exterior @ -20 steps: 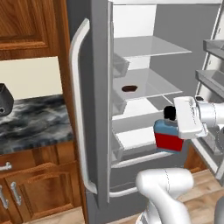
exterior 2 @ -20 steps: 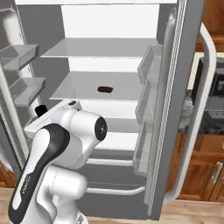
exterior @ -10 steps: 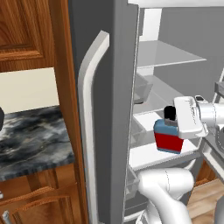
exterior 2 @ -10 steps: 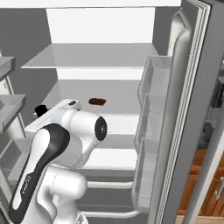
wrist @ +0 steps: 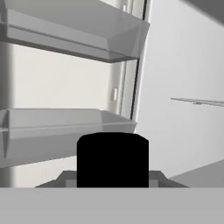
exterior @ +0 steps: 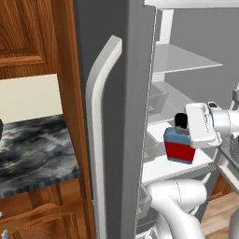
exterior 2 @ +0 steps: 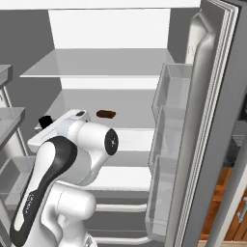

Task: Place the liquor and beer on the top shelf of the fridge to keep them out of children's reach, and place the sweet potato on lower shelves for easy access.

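Inside the open fridge, at mid height, your hand is clenched on the liquor, gripping the bottle from its side. From the left base view you can see the red body, blue shoulder and black cap standing upright, held in the air just in front of the front edge of a white middle shelf and not touching it. In the hand view the black cap rises right at the bottom centre, so the bottle sits between the fingers; the finger tips themselves are hidden behind it.

Your sweet potato lies on its side on a grey translucent shelf further in, around that shelf's middle, seen just above the arm's elbow in the right base view. It is well apart from the liquor.

Above both, the top shelf runs across the interior as a flat translucent panel; in the left base view you see it well above the held bottle.

Clear door bins line the inside of the open right door, and two more cross the hand view. On the far left of the left base view a dark marbled worktop sits beside wooden cabinets.
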Controlling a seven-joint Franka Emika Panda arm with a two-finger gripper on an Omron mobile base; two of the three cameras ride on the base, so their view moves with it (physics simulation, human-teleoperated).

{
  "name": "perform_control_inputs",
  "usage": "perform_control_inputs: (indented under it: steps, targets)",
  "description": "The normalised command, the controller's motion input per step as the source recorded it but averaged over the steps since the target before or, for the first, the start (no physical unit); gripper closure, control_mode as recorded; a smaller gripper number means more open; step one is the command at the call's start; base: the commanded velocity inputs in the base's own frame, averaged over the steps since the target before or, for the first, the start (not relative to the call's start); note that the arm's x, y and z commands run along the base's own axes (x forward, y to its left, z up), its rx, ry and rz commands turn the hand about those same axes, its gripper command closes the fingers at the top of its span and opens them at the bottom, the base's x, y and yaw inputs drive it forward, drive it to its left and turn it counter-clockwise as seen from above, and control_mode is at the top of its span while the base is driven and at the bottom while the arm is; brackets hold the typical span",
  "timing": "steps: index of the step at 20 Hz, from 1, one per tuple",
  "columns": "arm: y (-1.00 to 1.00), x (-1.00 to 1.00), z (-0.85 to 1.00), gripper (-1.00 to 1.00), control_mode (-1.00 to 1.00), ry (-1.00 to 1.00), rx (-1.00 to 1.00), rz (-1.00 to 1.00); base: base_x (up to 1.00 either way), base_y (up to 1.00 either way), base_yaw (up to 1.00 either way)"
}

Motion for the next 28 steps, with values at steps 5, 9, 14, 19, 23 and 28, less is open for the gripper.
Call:
perform_control_inputs:
  steps: [5,9,14,19,23,28]
  targets:
    - [0.00,0.24,0.01,1.00,-1.00,-0.06,0.00,-0.07,0.10,0.00,-0.02]
    - [-0.04,0.22,0.25,1.00,-1.00,-0.05,0.00,-0.05,0.00,0.00,0.00]
    - [0.00,0.27,0.60,1.00,-1.00,-0.07,0.00,-0.04,0.00,0.00,0.00]
    - [0.00,0.31,0.65,1.00,-1.00,-0.09,0.04,-0.06,0.00,0.00,0.00]
    - [0.00,0.41,0.60,1.00,-1.00,-0.08,0.09,-0.13,0.00,0.00,0.00]
    - [0.00,0.27,0.50,1.00,-1.00,-0.05,0.03,-0.18,0.00,0.00,0.00]
